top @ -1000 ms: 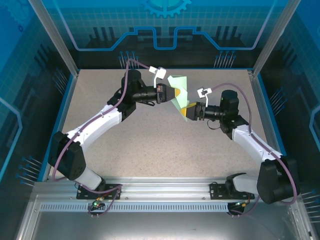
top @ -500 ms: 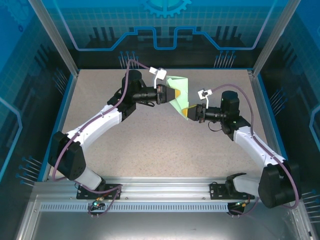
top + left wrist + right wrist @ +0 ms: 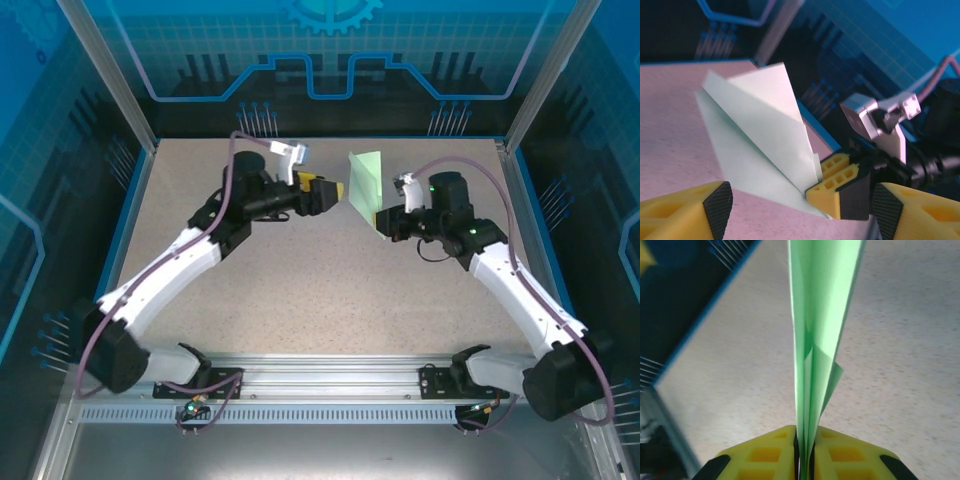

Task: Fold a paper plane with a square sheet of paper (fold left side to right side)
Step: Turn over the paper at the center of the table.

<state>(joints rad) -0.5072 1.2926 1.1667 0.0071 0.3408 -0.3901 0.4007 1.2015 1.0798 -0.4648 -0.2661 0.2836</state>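
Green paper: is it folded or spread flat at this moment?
Folded: the paper shows several stacked layers edge-on, pinched in the right gripper.

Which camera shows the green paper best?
The left wrist camera: the green paper faces it broadside, so its folded layers and crease show. The top camera shows the green paper small, pinched by the right pincer. The right wrist camera sees the green paper nearly edge-on, a narrow sliver.
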